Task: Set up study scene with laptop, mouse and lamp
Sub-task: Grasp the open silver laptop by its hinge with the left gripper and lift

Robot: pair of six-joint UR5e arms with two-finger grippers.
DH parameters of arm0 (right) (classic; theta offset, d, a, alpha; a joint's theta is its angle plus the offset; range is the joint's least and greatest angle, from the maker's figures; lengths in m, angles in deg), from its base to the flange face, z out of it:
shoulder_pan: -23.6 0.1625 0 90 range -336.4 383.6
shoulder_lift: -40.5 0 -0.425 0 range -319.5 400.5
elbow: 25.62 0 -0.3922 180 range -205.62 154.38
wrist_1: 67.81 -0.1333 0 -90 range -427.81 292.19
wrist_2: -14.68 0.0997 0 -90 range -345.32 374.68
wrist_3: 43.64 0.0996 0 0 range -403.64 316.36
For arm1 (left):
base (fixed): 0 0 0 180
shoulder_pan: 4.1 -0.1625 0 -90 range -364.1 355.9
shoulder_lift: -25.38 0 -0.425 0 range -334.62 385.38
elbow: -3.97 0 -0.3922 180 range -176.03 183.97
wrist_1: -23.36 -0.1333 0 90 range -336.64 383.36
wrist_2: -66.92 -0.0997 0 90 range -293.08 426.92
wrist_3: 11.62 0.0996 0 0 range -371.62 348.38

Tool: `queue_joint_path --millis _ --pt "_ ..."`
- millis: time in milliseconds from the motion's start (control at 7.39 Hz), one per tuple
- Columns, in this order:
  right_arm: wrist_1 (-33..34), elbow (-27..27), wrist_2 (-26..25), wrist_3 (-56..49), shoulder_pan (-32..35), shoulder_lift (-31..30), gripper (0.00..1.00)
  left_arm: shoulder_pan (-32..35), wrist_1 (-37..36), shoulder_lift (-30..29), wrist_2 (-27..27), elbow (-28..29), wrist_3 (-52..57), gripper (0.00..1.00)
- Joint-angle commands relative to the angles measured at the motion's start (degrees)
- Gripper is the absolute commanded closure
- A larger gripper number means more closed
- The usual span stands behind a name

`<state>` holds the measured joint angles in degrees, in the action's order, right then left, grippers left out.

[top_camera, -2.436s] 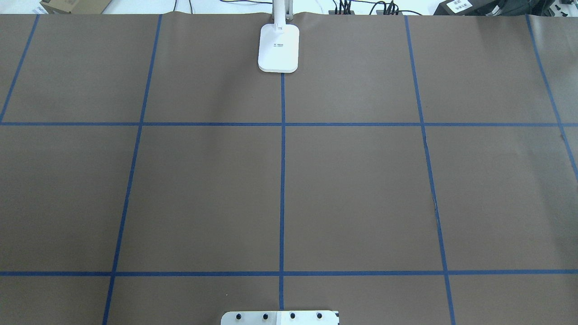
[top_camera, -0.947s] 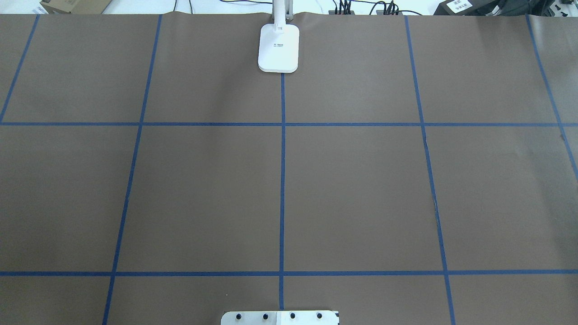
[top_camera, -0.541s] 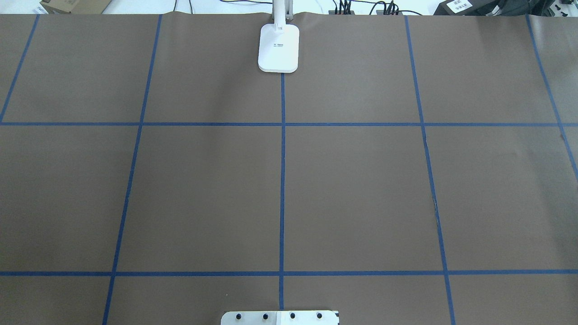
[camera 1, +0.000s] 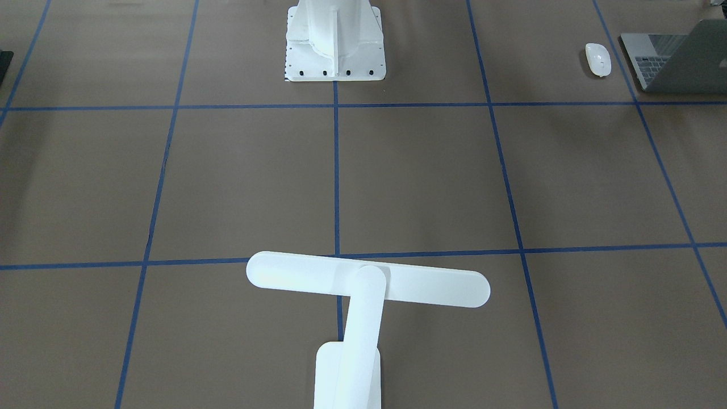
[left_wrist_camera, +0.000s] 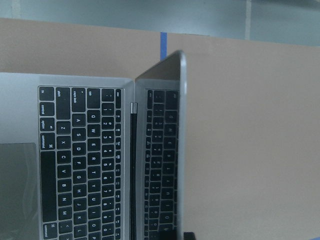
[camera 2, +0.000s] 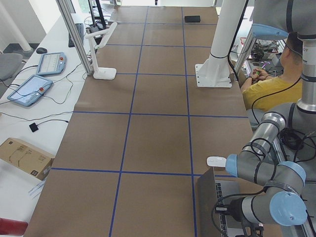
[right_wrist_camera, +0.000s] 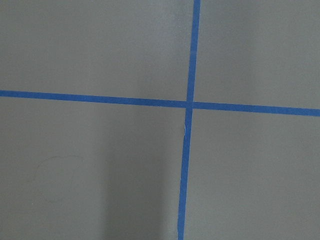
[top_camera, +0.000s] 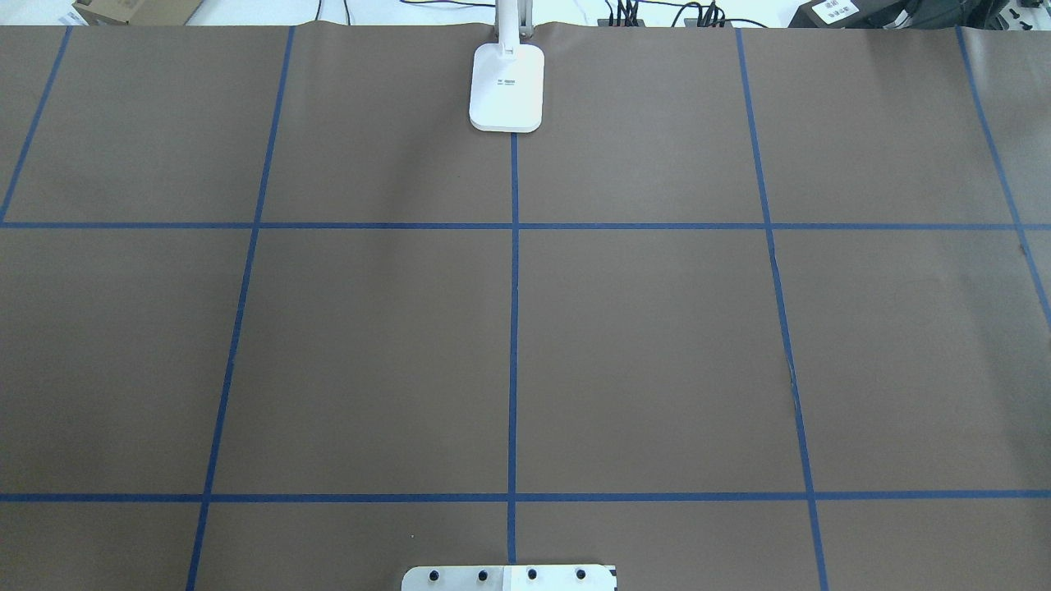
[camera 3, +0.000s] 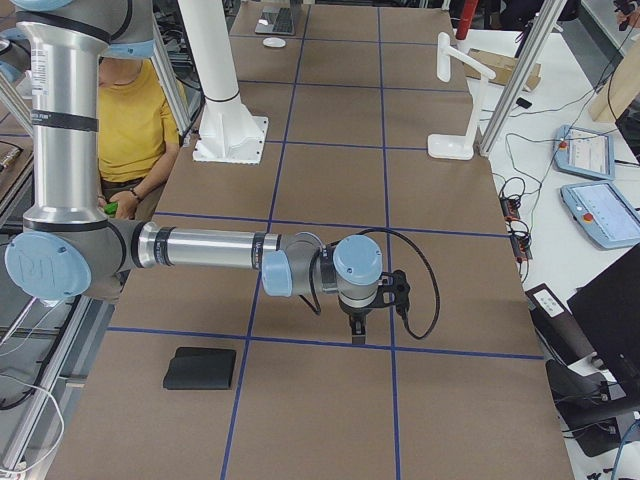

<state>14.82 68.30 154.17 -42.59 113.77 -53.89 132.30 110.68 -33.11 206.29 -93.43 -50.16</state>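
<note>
Laptop point(camera 1: 676, 62) sits open in the front-facing view, well off to robot's left of the white pedestal point(camera 1: 335, 40), roughly level w/ it and partly cut by the frame edge. Mouse point(camera 1: 598, 59) lies just beside the laptop on its pedestal side, not touching. Lamp point(camera 1: 368, 281) stands straight across the table from the pedestal, at the operators' edge, w/ its bar head crosswise over the centre tape line. A corner of the black mouse pad point(camera 1: 3, 62) peeks in on the other side of the pedestal from the laptop.

Overhead view: lamp base opposite the pedestal's bolted plate, w/ the brown table cover point(top_camera: 657, 345) and its blue grid between them.

Left-end view: left arm point(camera 2: 261, 168) bends low over the laptop, mouse just beside it toward the pedestal. Left gripper point(camera 2: 254, 229) is in view over the laptop's keyboard; can't tell if clenched or released. A person point(camera 2: 269, 89) in a yellow shirt sits behind the pedestal.

Right-end view: right arm point(camera 3: 200, 248) reaches out low. Right gripper point(camera 3: 357, 336) points down some way above a tape crossing, well to robot's right of the pedestal; can't tell its grip state from here. Mouse pad lies flat, farther from the pedestal than the gripper.

Left wrist view: black keys and trackpad, lid seen edge-on w/ the keys mirrored in the screen.

Right wrist view: brown cover w/ one tape crossing.
</note>
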Motion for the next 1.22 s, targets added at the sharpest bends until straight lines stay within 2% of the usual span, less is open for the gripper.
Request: queue_joint_path --millis 0,541,812,1082 --pt "0.0 0.0 0.0 0.0 0.0 0.0 0.0 0.0 0.0 -1.0 1.7 -0.1 -0.1 1.0" --pt "0.0 0.2 0.0 0.0 0.0 0.1 0.0 -1.0 -0.1 -7.0 4.2 -0.2 -2.7 1.0" --pt "0.0 0.2 0.0 0.1 0.0 0.1 0.0 -7.5 -0.1 -12.3 6.3 -0.2 -7.7 1.0" --pt "0.0 0.2 0.0 0.0 0.0 0.1 0.0 -15.1 -0.2 -19.4 6.3 0.0 -9.4 1.0"
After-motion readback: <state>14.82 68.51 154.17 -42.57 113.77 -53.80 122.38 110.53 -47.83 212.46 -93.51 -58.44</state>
